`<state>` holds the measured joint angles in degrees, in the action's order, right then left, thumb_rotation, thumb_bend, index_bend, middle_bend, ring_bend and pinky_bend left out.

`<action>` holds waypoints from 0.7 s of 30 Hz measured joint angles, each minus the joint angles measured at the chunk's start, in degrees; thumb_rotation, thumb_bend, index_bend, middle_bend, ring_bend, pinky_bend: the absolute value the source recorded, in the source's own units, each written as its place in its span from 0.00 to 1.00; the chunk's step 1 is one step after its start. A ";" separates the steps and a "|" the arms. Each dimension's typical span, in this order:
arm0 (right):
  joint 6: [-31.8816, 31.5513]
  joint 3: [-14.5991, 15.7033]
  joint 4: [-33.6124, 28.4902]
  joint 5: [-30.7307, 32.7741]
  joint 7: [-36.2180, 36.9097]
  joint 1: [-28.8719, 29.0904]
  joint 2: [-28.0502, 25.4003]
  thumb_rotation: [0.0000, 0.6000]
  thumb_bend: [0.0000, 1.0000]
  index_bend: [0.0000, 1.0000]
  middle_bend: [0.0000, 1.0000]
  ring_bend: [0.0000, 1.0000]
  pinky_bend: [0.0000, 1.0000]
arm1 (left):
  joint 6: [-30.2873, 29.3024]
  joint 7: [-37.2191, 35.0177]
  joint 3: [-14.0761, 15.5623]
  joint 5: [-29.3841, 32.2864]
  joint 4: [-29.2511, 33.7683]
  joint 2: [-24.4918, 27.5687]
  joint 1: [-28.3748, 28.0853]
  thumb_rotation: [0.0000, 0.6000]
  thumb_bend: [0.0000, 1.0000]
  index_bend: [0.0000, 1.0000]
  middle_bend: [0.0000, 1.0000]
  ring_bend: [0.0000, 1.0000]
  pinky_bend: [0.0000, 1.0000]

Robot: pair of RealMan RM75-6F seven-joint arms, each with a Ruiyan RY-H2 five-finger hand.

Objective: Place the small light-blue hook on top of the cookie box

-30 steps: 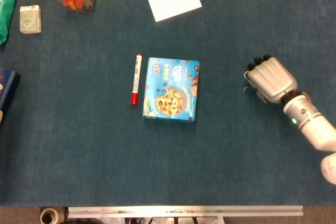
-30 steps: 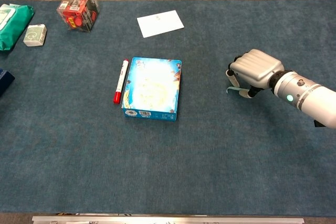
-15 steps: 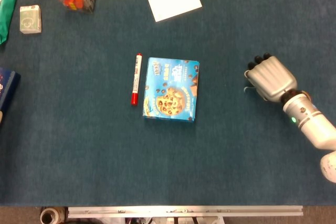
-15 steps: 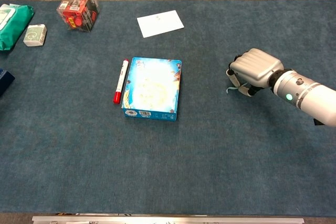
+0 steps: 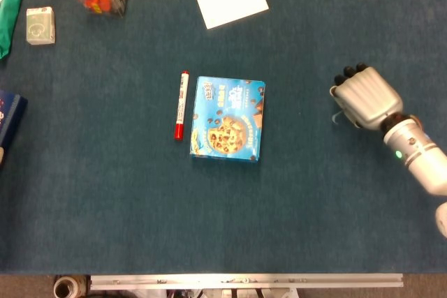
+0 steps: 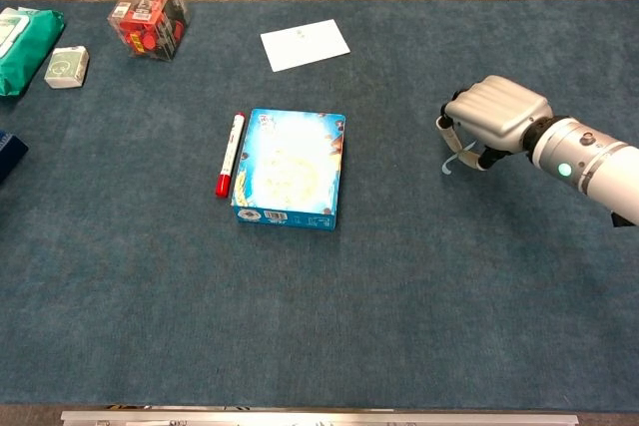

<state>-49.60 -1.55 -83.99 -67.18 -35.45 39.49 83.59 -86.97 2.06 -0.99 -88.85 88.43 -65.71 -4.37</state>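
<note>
Lifted slightly since before, the right robot hand (image 6: pixel 496 117) is closed on the light-blue hook (image 6: pixel 457 158), well apart from the cookie box (image 6: pixel 290 168).

Head view looks straight down; chest view (lower, angled forward) shares the same table (image 6: pixel 399 326).

The right hand (image 6: pixel 496 119) has a smooth, silvery shell with a satin sheen and dark knuckles. The thin light-blue hook (image 6: pixel 456 160) beneath its fingers looks like plastic, though it is too small to be sure. Well to its left, the cookie box (image 6: pixel 291 168) is glossy printed card, glaring in the chest view, on a matt, napped blue cloth table cover (image 6: pixel 399 296).
</note>
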 measured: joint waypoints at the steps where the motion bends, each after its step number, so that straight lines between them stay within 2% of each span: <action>1: 0.40 -0.35 -1.26 0.20 0.59 0.27 -1.16 1.00 0.36 0.62 0.40 0.27 0.31 | -0.02 0.04 -0.01 -0.11 0.11 0.07 -0.05 1.00 0.28 0.08 0.07 0.05 0.00; 11: 8.73 -5.24 -11.35 5.86 3.83 7.46 -10.52 1.00 0.36 0.62 0.40 0.27 0.31 | -0.40 1.56 0.17 -1.22 2.08 1.02 -0.23 1.00 0.28 0.08 0.07 0.05 0.00; 21: 12.84 -5.81 -13.56 13.02 1.65 15.74 -9.25 1.00 0.36 0.62 0.40 0.27 0.31 | -1.42 2.92 0.42 -1.83 3.97 2.08 0.31 1.00 0.28 0.08 0.07 0.05 0.00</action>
<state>-36.76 -7.36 -97.55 -54.16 -33.80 55.23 74.34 -88.38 4.98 -0.57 -90.68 92.39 -63.64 -4.07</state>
